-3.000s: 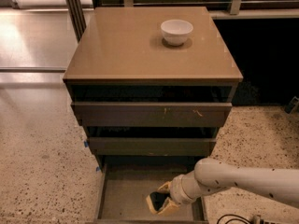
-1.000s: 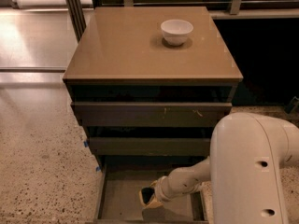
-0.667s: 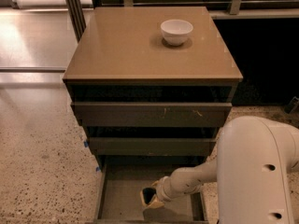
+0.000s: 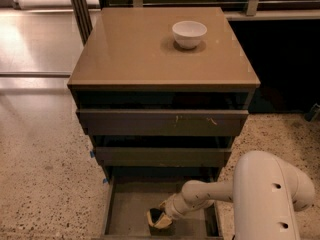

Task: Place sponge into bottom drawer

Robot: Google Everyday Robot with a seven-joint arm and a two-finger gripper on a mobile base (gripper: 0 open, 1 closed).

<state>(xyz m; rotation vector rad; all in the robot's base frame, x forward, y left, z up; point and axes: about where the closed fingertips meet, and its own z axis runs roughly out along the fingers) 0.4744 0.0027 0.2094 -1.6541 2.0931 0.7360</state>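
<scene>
The bottom drawer is pulled open at the foot of the cabinet, its flat floor showing. My gripper reaches down into it from the right and sits low over the floor near the front middle. It is shut on the sponge, a small dark block with a yellow edge seen between the yellow pads. The sponge is at or just above the drawer floor; I cannot tell whether it touches.
A white bowl stands on the cabinet top at the back right. The two upper drawers stick out slightly above the open one. My white arm fills the lower right. Speckled floor lies to the left.
Over three seconds the gripper with the sponge moved left and lower into the drawer, and the arm swung closer into view. In the last second it has kept moving.
</scene>
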